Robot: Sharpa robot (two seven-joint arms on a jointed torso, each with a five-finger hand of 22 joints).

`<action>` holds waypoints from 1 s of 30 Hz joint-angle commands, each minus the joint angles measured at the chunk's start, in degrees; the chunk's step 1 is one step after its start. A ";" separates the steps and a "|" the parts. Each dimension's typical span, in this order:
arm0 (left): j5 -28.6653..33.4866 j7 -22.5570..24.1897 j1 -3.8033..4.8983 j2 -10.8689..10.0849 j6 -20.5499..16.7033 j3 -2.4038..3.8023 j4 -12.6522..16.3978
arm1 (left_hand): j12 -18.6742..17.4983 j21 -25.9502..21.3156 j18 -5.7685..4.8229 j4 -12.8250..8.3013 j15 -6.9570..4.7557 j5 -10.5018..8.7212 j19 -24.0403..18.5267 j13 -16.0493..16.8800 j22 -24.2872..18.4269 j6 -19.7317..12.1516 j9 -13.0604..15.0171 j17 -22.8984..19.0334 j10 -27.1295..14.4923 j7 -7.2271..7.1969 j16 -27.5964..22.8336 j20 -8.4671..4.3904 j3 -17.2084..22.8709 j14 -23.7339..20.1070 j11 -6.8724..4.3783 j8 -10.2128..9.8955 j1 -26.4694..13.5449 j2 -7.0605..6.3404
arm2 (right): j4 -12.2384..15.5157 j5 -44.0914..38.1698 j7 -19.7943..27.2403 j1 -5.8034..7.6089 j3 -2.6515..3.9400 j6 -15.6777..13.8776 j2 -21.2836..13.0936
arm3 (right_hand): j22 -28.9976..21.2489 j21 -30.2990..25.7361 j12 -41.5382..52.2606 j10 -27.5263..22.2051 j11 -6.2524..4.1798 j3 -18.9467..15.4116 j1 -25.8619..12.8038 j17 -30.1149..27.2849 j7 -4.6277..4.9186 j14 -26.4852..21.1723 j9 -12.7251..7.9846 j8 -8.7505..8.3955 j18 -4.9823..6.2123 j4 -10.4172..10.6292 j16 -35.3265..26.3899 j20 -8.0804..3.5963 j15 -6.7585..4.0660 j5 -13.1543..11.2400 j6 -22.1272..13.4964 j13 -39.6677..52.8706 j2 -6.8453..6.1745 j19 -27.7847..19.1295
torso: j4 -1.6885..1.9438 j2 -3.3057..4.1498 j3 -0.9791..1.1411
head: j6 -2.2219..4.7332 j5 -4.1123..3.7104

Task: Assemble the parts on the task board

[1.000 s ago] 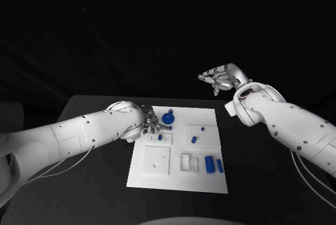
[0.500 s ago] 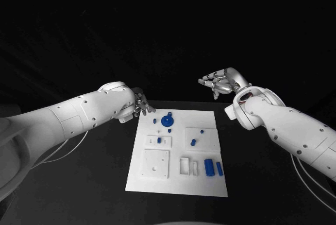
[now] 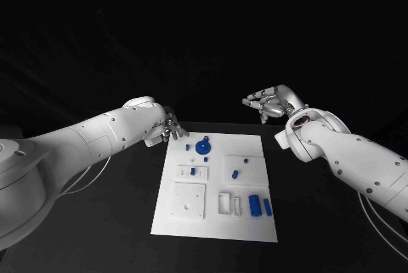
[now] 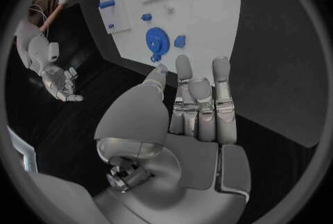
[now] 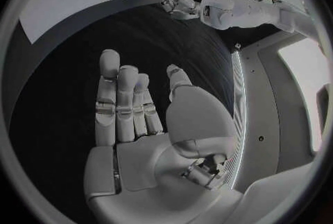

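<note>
Head view, item one: the task board (image 3: 253, 223) is lying flat in the middle of the black table (image 3: 111, 214), its long side running away from the robot. A round blue part (image 3: 203, 147) is sitting near the board's far edge, with a small blue part (image 3: 188, 147) just beside it on the left. Further small blue parts are lying on the raised white squares at mid-board: one on the left square (image 3: 194, 170), two on the right square (image 3: 236, 173). Two blue cylinders (image 3: 254, 203) are lying side by side near the board's near right corner, next to a white slotted block (image 3: 225, 203). A larger white square plate (image 3: 190, 198) is occupying the near left area.

Item two: the left hand (image 3: 173, 129) is hovering above the board's far left corner, holding nothing; the left wrist view is showing its fingers (image 4: 198, 96) extended and lying close together, with the thumb set apart, the round blue part beyond the fingertips.

Item three: the right hand (image 3: 270, 103) is hanging raised beyond the board's far right corner, well apart from it. The right wrist view is showing its fingers (image 5: 121, 102) straight and close together, thumb apart, palm bare.
</note>
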 commanded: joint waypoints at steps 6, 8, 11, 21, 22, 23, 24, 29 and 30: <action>-2.08 1.04 -0.10 0.69 5.57 -0.49 -1.24 | -1.38 -0.68 0.47 2.99 0.66 -6.95 -0.15 -0.07 0.95 -1.31 -1.43 -0.24 2.01 0.64 -0.36 0.60 1.37 -0.71 0.80 -0.07 -2.42 -2.02 | 1.02 0.02 0.43 0.27 0.07 -0.70 -0.38 | -10.28 -6.67 -5.22 0.13 0.44 -0.51 0.28 -5.57 0.23 -0.07 0.01 -0.09 0.42 0.03 -9.50 0.74 0.85 0.48 -1.13 -6.93 -0.19 1.23 | -0.23 0.84 -0.40 | 0.31 0.11; -2.37 1.10 -0.11 0.75 5.90 -0.55 -1.37 | -1.52 -0.74 0.56 5.29 0.72 -8.53 -0.13 0.08 0.98 -1.34 -1.82 -0.29 2.09 0.62 -0.26 0.66 3.26 -0.73 0.86 -0.07 -3.97 -3.89 | 1.17 0.08 0.53 0.29 0.07 -0.80 -0.39 | -17.42 -6.41 -4.95 -0.14 0.50 -0.63 0.50 -6.14 0.29 0.28 -0.01 -0.11 0.05 0.26 -11.30 0.70 0.84 0.39 -1.37 -9.59 -0.45 1.58 | -0.28 0.87 -0.44 | 0.35 0.12; -2.42 1.22 -0.14 0.86 6.37 -0.62 -1.66 | -1.63 -0.78 0.54 6.78 0.70 -8.89 -0.12 0.18 1.00 -1.27 -2.01 -0.32 2.11 0.62 -0.21 0.64 3.90 -0.79 0.88 -0.06 -4.75 -5.05 | 1.32 0.13 0.67 0.31 0.07 -1.19 -0.34 | -19.73 -6.33 -4.79 -0.83 0.65 -0.57 0.58 -6.23 0.41 -0.23 -0.01 -0.12 -0.07 0.38 -11.93 0.89 1.03 0.63 -1.48 -10.52 -0.36 1.24 | -0.31 0.87 -0.45 | 0.34 0.10; 1.02 1.94 -0.44 1.12 7.57 -0.70 -2.32 | -2.14 -1.17 0.53 9.43 1.24 -8.87 -1.10 0.42 1.09 -3.63 -2.85 -0.05 0.64 1.21 0.41 1.11 4.72 -2.34 1.44 0.94 -4.67 -7.73 | 0.62 0.48 1.07 0.38 0.08 -1.51 -0.13 | -24.14 -5.59 -3.94 -1.45 0.83 -4.51 0.43 -6.58 0.49 -0.58 0.01 -0.12 -0.16 1.38 -12.35 1.03 1.19 4.42 -1.66 -12.12 -0.43 1.13 | -0.36 0.77 -0.38 | 0.34 -0.04; 1.09 1.95 -0.44 1.12 7.59 -0.70 -2.33 | -2.14 -1.17 0.53 9.44 1.24 -8.87 -1.10 0.43 1.08 -3.64 -2.87 -0.06 0.62 1.21 0.42 1.11 4.72 -2.35 1.44 0.94 -4.67 -7.70 | 0.60 0.48 1.07 0.38 0.08 -1.51 -0.13 | -24.59 -5.53 -3.89 -1.48 0.82 -5.31 0.81 -6.71 0.49 -0.55 0.01 -0.13 -0.22 1.46 -12.42 1.00 1.18 4.48 -1.65 -12.22 -0.08 1.16 | -0.37 0.77 -0.38 | 0.34 -0.05; 1.38 1.97 -0.45 1.13 7.70 -0.70 -2.38 | -2.11 -1.17 0.54 9.48 1.24 -8.86 -1.11 0.46 1.08 -3.66 -2.92 -0.06 0.61 1.22 0.45 1.11 4.71 -2.36 1.44 0.95 -4.70 -7.61 | 0.50 0.49 1.06 0.39 0.08 -1.49 -0.11 | -24.73 -5.50 -3.87 -1.49 0.82 -5.59 0.94 -6.76 0.48 -0.54 0.01 -0.13 -0.23 1.49 -12.45 0.99 1.17 4.49 -1.65 -12.25 0.03 1.17 | -0.36 0.80 -0.38 | 0.34 -0.12; 1.60 2.00 -0.45 1.15 7.86 -0.70 -2.44 | -2.10 -1.17 0.54 9.49 1.24 -8.86 -1.11 0.46 1.08 -3.67 -2.94 -0.07 0.61 1.22 0.46 1.11 4.71 -2.36 1.44 0.95 -4.71 -7.59 | 0.36 0.51 1.04 0.39 0.08 -1.47 -0.09 | -24.73 -5.50 -3.87 -1.49 0.82 -5.59 0.94 -6.76 0.48 -0.54 0.01 -0.13 -0.23 1.49 -12.45 0.99 1.17 4.49 -1.65 -12.25 0.03 1.17 | -0.32 0.85 -0.37 | 0.37 -0.29; 2.06 1.95 -0.49 1.43 9.03 -0.75 -2.68 | -1.82 -1.06 0.61 6.52 1.30 -8.37 -1.25 0.71 1.09 -3.59 -3.51 -0.28 0.35 1.28 0.75 1.22 4.38 -2.53 1.46 1.24 -3.81 -5.17 | -0.29 0.53 0.97 0.40 0.08 -1.43 0.05 | -24.79 -5.44 -3.84 -1.45 0.79 -5.53 1.07 -6.74 0.47 -0.54 0.01 -0.13 -0.22 1.42 -12.41 0.98 1.16 4.54 -1.60 -12.26 0.22 1.19 | -0.13 0.88 -0.47 | 0.57 -0.78; 2.06 1.93 -0.51 1.49 9.19 -0.79 -2.74 | -1.73 -1.02 0.63 5.19 1.31 -7.99 -1.29 0.77 1.08 -3.53 -3.65 -0.36 0.28 1.27 0.84 1.23 3.90 -2.57 1.45 1.34 -3.85 -4.37 | -0.35 0.53 0.96 0.40 0.08 -1.42 0.07 | -24.81 -5.41 -3.83 -1.43 0.78 -5.54 1.13 -6.73 0.46 -0.51 0.01 -0.13 -0.22 1.35 -12.39 0.97 1.15 4.56 -1.57 -12.27 0.29 1.20 | -0.10 0.93 -0.44 | 0.61 -0.80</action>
